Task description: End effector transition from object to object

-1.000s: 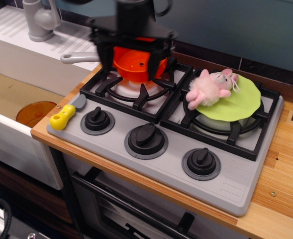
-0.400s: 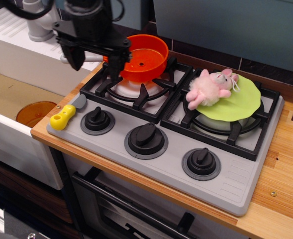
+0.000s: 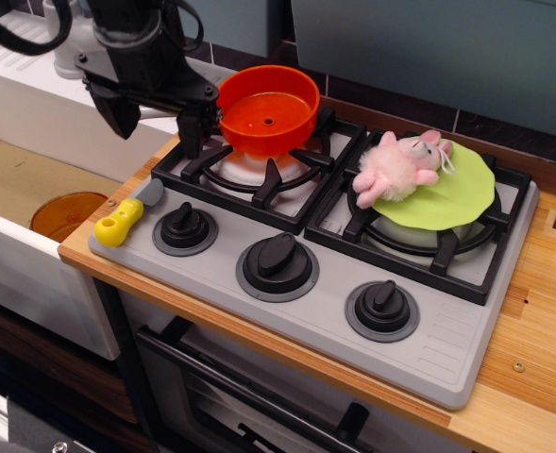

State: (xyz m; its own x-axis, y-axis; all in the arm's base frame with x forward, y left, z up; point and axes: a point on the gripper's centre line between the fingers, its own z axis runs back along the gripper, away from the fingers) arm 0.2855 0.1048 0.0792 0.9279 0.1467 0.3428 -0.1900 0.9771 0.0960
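The tool (image 3: pixel 155 121) hangs at about 10 o'clock in the view, above the back-left corner of the stove (image 3: pixel 334 283), its fingers spread wide apart and gripping nothing. Its right finger (image 3: pixel 192 132) stands just beside the orange pot (image 3: pixel 268 109) on the left burner; whether they touch cannot be told. At 2 o'clock a pink plush (image 3: pixel 400 162) lies on a green disc (image 3: pixel 447 193) over the right burner. At 9 o'clock a yellow-handled knife (image 3: pixel 125 219) rests on the stove's edge. No readable writing shows anywhere.
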